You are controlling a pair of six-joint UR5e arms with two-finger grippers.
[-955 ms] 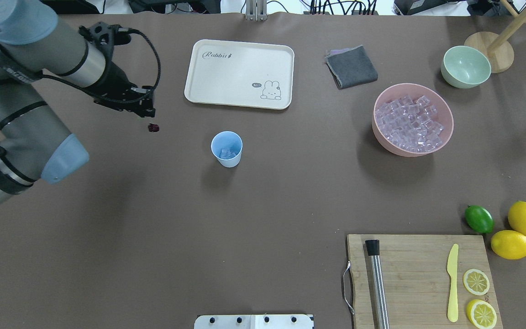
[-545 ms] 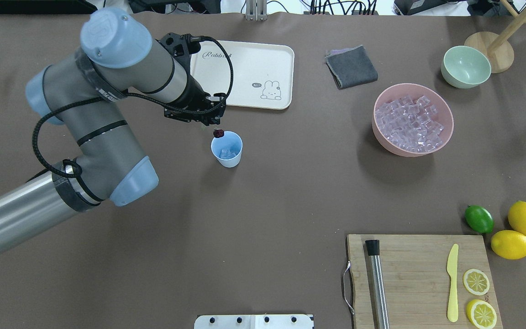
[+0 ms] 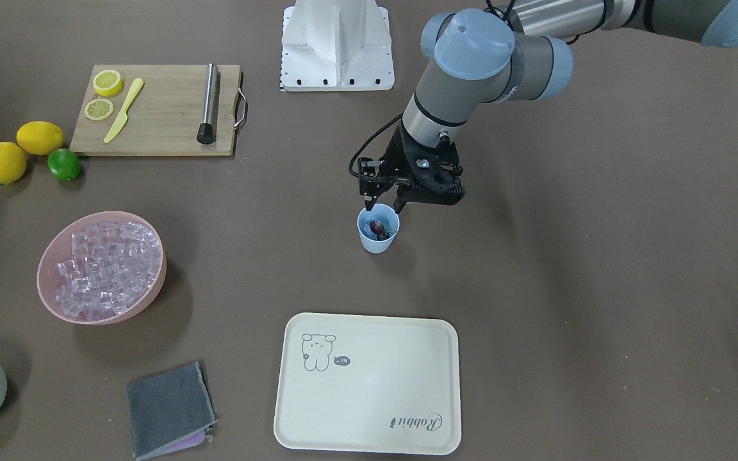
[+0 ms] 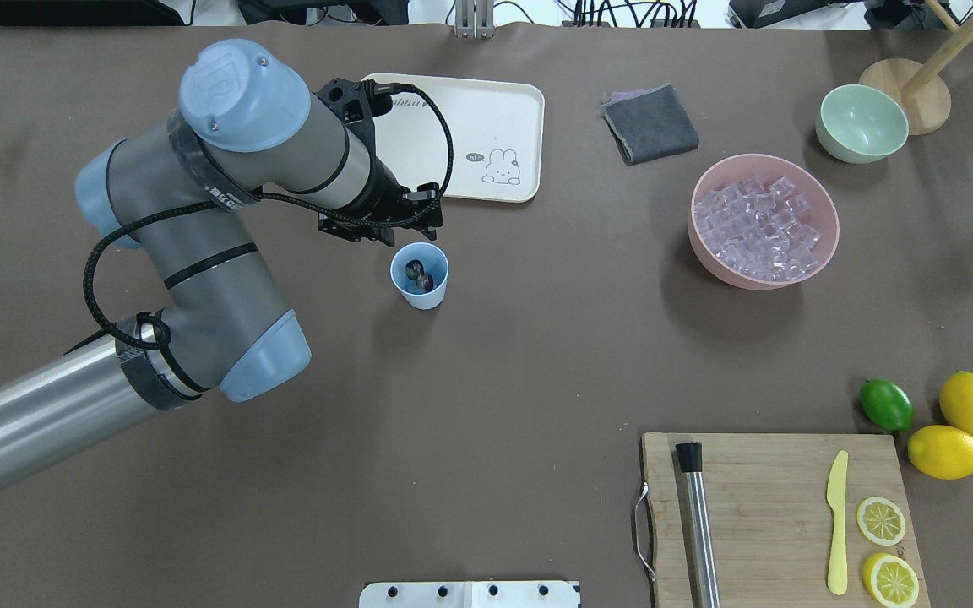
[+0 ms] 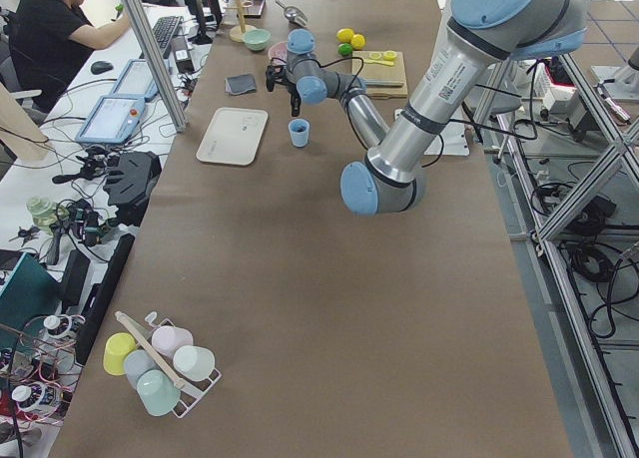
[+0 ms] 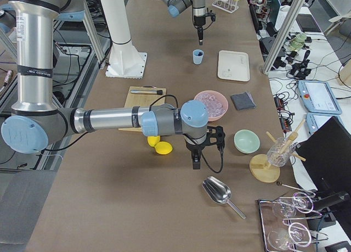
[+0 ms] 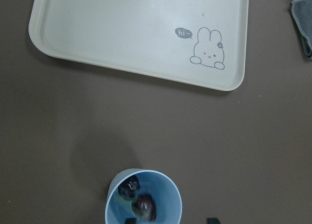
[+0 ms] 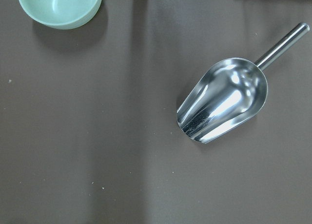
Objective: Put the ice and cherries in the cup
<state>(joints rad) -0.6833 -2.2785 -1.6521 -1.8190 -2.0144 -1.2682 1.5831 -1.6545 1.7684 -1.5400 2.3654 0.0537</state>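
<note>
Cherries [image 3: 378,228] in cup [image 3: 377,245], left pincer [image 3: 384,206] spread above.
Cup upright on table [image 3: 535,288], dark cherry pair inside. Left pincer just over cup rim, fingers [image 3: 400,204] apart, holding nothing. Ice [image 3: 103,269] heaped in pink bowl [image 3: 154,285], well apart from cup. Right pincer [image 6: 194,165] far from cup, beside metal scoop [image 6: 219,192]; apart or together: cannot tell.

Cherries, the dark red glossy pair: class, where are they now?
In the overhead view, left of centre, the dark red cherry pair lies inside the small light blue plastic cup, near the cream rabbit-print tray.
</note>
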